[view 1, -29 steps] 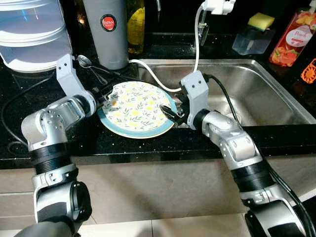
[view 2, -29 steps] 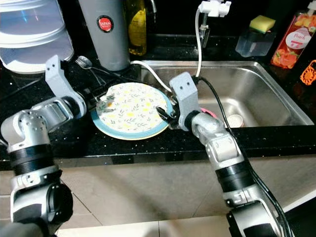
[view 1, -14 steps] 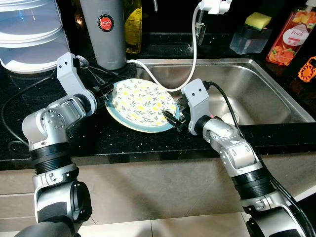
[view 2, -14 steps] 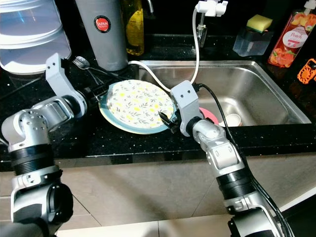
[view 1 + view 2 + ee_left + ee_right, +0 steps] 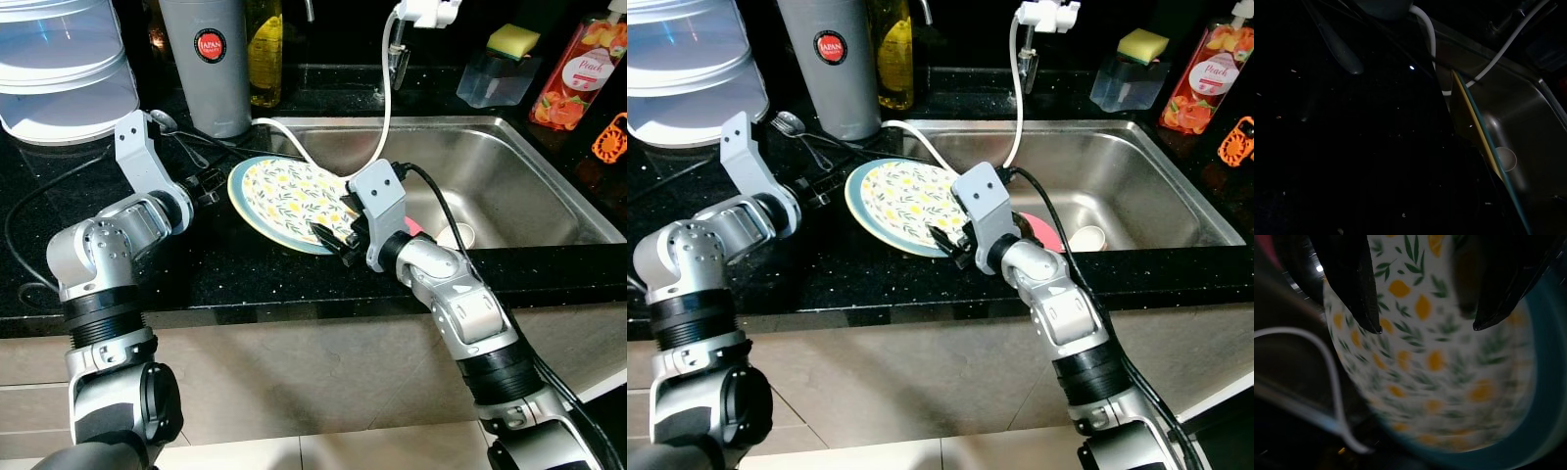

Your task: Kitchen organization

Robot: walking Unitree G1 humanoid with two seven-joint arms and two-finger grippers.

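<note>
A lemon-patterned plate with a teal rim sits tilted at the sink's left edge, its left side raised off the black counter. My right gripper is at the plate's near rim. In the right wrist view its fingers stand apart over the plate's face, open. My left gripper hovers just left of the plate, apart from the rim. The left wrist view is dark and catches the plate edge-on with the sink beyond.
The steel sink holds a small white cup and a pink item. A white hose hangs from the tap across the plate's far side. Behind stand a grey flask, spoon, white containers, soap bottle.
The plate has gone from being held up between both my grippers to tilted and has slid right toward the sink. Its left rim has left my left gripper. My right gripper moved left.
</note>
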